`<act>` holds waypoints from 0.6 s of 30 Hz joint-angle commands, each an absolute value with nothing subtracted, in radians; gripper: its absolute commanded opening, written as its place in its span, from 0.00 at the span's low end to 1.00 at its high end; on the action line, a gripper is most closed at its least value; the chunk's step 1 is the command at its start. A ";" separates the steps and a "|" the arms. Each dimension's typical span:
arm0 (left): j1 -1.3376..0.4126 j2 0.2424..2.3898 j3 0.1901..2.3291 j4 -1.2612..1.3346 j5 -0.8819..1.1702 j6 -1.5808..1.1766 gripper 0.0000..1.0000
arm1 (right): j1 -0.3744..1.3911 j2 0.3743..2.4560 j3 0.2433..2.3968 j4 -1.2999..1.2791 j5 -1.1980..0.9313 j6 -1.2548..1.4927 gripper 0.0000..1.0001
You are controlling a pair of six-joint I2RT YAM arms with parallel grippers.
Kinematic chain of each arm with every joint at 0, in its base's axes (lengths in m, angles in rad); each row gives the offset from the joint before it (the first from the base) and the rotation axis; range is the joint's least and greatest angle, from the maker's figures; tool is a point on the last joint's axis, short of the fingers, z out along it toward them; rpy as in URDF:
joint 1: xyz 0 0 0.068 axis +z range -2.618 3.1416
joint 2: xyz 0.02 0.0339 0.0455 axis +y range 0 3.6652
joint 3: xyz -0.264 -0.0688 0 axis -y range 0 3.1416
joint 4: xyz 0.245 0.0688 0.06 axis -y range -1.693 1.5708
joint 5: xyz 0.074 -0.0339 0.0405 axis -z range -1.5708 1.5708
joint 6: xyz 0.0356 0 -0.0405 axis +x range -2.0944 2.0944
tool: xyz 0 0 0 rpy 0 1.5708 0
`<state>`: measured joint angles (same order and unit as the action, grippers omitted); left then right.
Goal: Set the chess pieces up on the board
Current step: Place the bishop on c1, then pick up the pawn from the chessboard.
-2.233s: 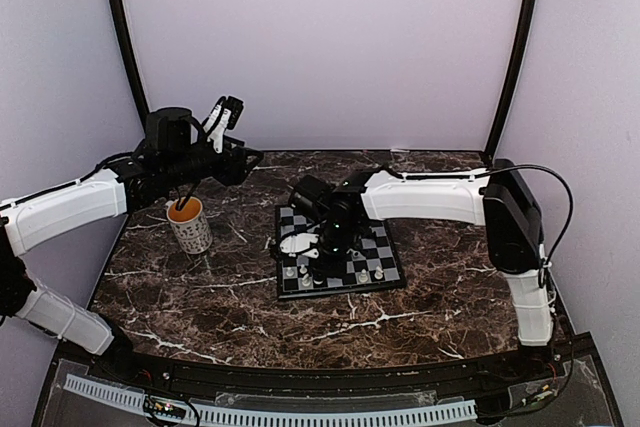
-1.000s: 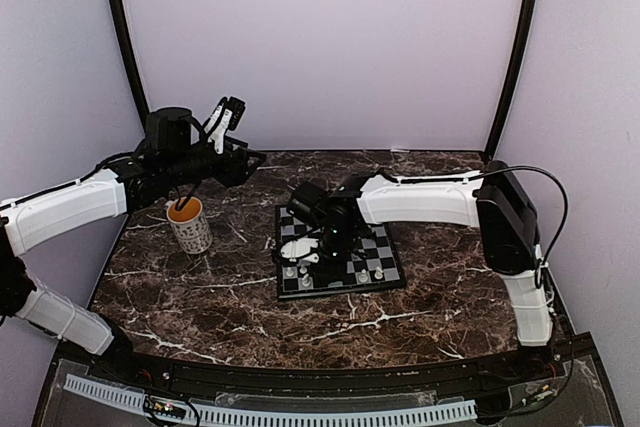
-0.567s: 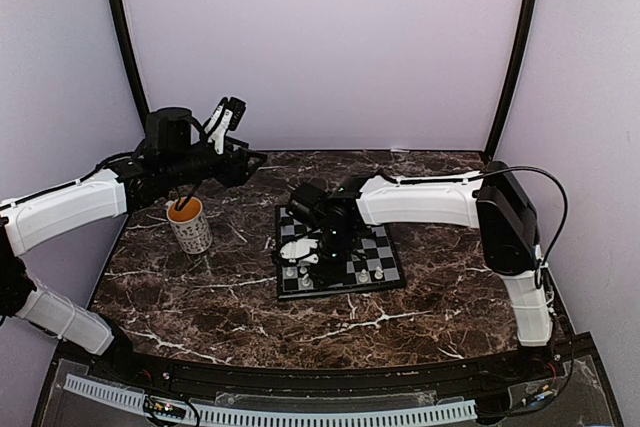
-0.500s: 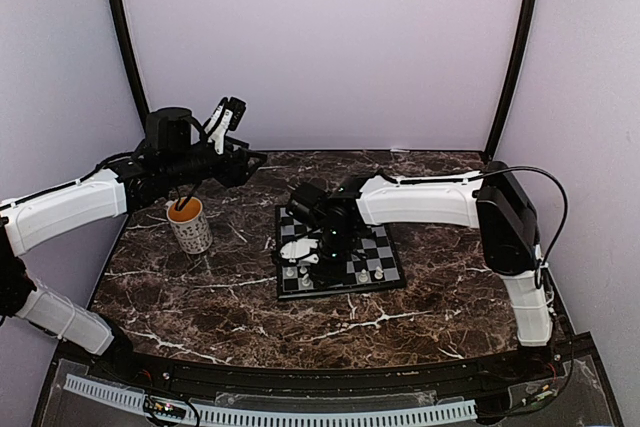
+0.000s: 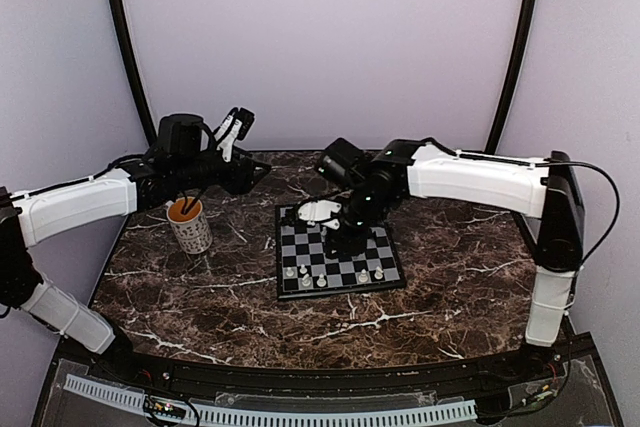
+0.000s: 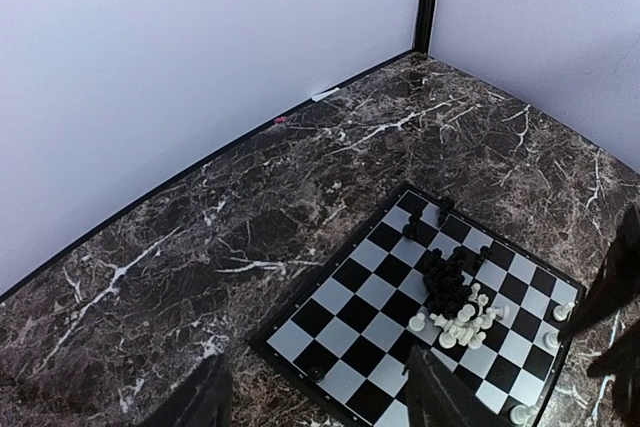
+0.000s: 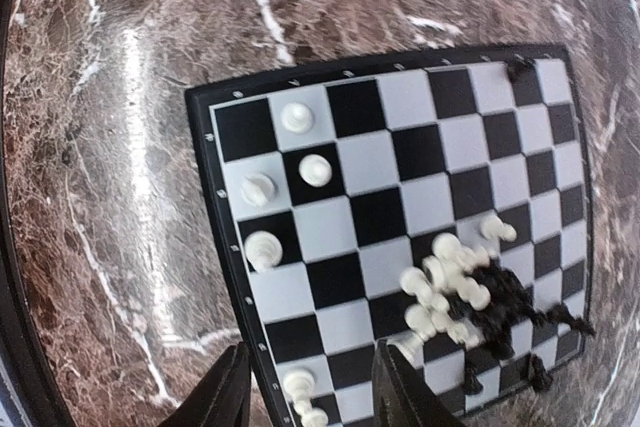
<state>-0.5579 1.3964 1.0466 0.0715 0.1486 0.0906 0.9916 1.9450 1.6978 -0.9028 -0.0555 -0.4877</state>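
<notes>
board (image 5: 340, 265): flat on the table (image 5: 460, 292), roughly centred, a bit right of the mug (image 5: 189, 227). The mug is patterned and orange inside, with something dark and thin poking out. It is well apart from the board.

chess pieces: most are on the board in one mixed heap (image 7: 468, 299) near its middle. White ones are bunched on one side and black ones tangled on the other, many tipped over.

white pieces (image 7: 316, 169): these stand singly on separate squares along the board edge nearest the arm bases. The right wrist view shows four close together and two more at the bottom of the frame.

black piece (image 7: 518, 69): alone in a square next to a corner one. A couple more black ones sit at the edge past the heap. I can't tell piece types, they're too small.

right pincer (image 7: 310, 372): held above the board, looking down on it. Its fingers are spread wide with nothing between them, and they touch no piece.

left pincer (image 6: 315, 392): raised off the table on the mug's side, aimed toward the board. Its fingers are wide apart with nothing gripped.
</notes>
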 commanded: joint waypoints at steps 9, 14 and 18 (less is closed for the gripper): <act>-0.577 1.442 1.105 0.039 0.229 -0.100 0.56 | 0.795 1.790 1.310 -0.566 -0.027 -0.326 0.32; -0.601 1.444 1.106 0.048 0.242 -0.125 0.56 | 0.795 1.859 1.333 -0.564 -0.047 -0.295 0.33; -0.607 1.449 1.108 0.047 0.239 -0.126 0.56 | 0.795 1.906 1.373 -0.573 -0.066 -0.282 0.36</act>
